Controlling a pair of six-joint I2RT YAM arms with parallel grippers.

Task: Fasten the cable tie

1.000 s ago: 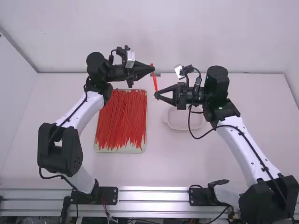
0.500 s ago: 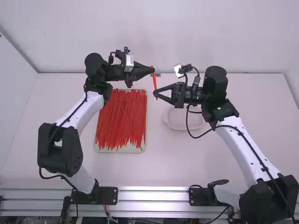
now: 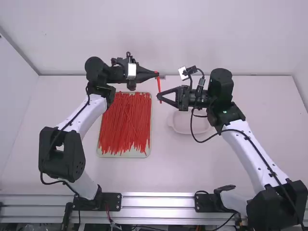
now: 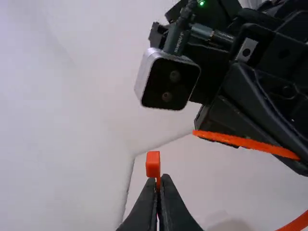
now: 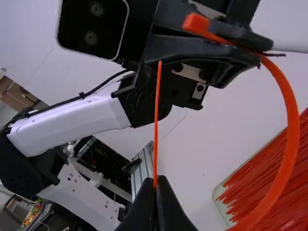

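Edged slightly nearer than before, the right gripper [image 3: 160,95] pinches the red cable tie [image 3: 159,87] by its tail [image 5: 157,120], aimed lengthwise at the head [image 4: 153,164] clamped in the closed left gripper [image 3: 155,73] just beyond, above the counter [image 3: 192,159].

We get bright, even overhead light on the white table [image 3: 192,159]; shadows under the arms are soft and faint. The wall [image 4: 57,96] in the left wrist view goes pale with gentle grey falloff. The black camera housing [image 5: 91,24] reads dark, with little detail. The cable tie [image 5: 290,120] is well lit.
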